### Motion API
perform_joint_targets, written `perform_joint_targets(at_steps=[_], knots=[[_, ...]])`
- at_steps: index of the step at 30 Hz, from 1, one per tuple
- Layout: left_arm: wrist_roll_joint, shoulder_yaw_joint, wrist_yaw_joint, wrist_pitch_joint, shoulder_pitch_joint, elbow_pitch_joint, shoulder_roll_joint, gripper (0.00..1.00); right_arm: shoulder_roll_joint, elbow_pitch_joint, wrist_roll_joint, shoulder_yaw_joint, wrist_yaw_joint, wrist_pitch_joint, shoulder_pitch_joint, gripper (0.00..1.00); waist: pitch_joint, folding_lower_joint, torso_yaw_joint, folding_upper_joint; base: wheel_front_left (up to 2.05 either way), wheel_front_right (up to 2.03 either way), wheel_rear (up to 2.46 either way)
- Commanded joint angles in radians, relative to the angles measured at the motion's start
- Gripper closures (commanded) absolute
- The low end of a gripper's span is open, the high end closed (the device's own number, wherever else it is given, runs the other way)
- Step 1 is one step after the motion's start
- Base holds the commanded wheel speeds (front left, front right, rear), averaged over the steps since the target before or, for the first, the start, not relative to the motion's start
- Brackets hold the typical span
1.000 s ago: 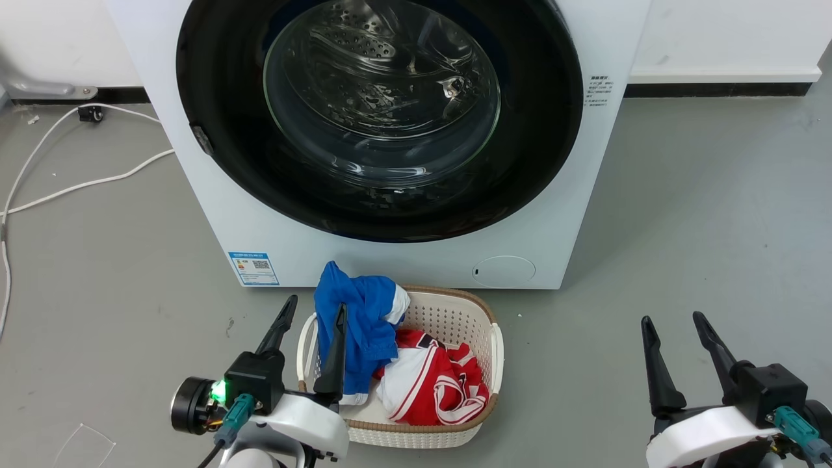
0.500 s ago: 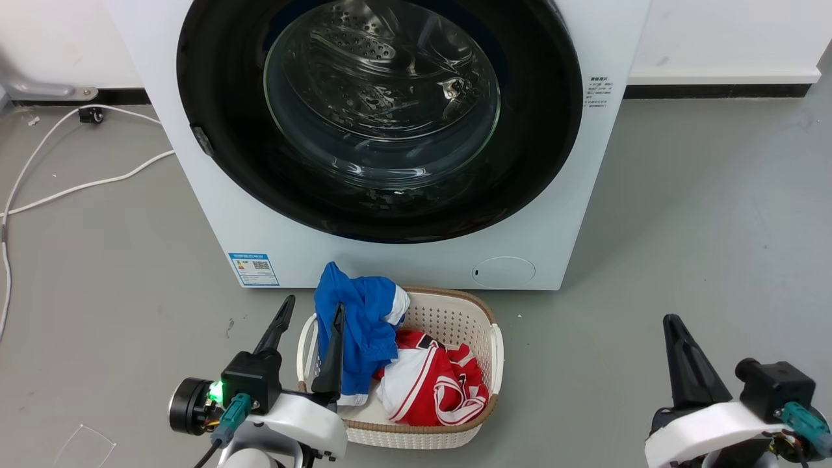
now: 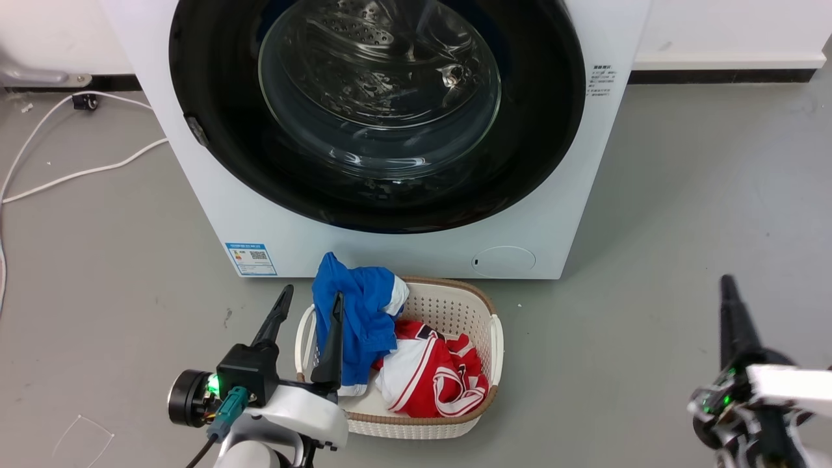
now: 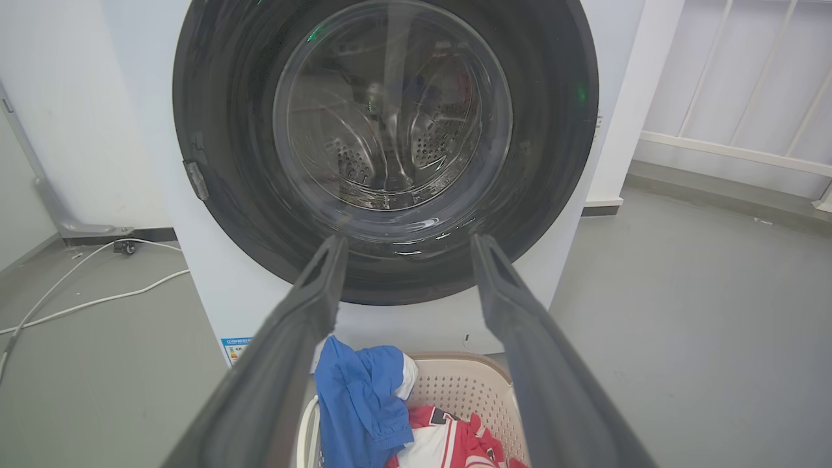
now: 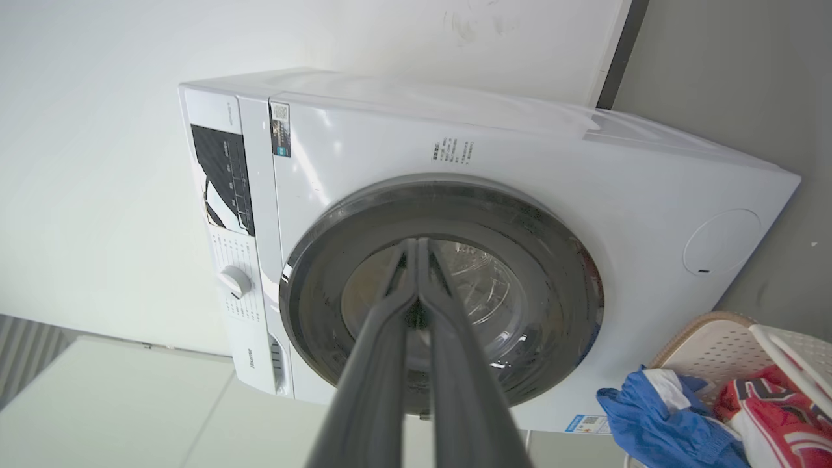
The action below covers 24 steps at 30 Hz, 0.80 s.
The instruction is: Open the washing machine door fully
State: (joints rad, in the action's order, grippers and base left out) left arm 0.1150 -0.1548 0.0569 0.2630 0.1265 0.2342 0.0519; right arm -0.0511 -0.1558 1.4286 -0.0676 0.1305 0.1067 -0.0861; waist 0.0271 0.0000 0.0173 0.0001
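The washing machine door [image 3: 380, 91] lies closed against the washing machine [image 3: 390, 255]. In front of the machine, the left gripper [image 3: 311, 296] points toward it, fingers wide apart. The right gripper [image 5: 416, 244] has its fingers pressed together.

Room as I saw it. Floor [image 3: 682, 195]: smooth, matt grey, with a small dark scuff [image 3: 227, 318] on my left. Back wall [image 3: 715, 26]: plain white, with a white ledge [image 3: 728, 63] near its foot and a black skirting strip [image 3: 715, 76] under that. White cable [image 3: 91, 171]: loose on the floor to my left, curving toward the wall, near a small black fitting [image 3: 81, 101] and a grey metal foot [image 3: 45, 78]. White slatted panel [image 4: 747, 78]: on my right, above a pale rail [image 4: 734, 153]. Light: even and soft.
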Motion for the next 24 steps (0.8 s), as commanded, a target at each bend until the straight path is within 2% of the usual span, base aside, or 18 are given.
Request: perform_joint_targets(at_steps=[1,7,13,19,24], knots=[[0.005,-0.002,-0.006,0.003,0.011,-0.005,-0.002,0.00,0.001,-0.002,0.076,-0.021,0.000,-0.014,-0.026,1.00,0.007,0.0000,0.001,-0.0001,0.00,0.00,0.00],[0.011,-0.008,-0.013,0.003,0.031,-0.023,-0.002,0.00,-0.018,-0.061,0.389,-0.133,0.000,-0.093,-0.139,1.00,0.041,0.0000,0.005,-0.0001,0.00,0.00,0.00],[0.018,-0.018,-0.023,0.003,0.066,-0.052,-0.002,0.00,-0.148,-0.212,0.557,-0.147,0.000,-0.147,-0.332,1.00,0.107,0.0000,0.016,-0.0001,0.00,0.00,0.00],[0.026,-0.039,-0.027,0.003,0.113,-0.085,-0.002,0.00,-0.347,-0.398,0.621,-0.009,0.000,-0.252,-0.559,1.00,0.191,0.0000,0.036,-0.0001,0.00,0.00,0.00],[0.050,-0.056,-0.036,0.003,0.151,-0.108,-0.002,0.00,-0.484,-0.520,0.595,0.170,0.000,-0.354,-0.750,1.00,0.260,0.0000,0.056,-0.0001,0.00,0.00,0.00]])
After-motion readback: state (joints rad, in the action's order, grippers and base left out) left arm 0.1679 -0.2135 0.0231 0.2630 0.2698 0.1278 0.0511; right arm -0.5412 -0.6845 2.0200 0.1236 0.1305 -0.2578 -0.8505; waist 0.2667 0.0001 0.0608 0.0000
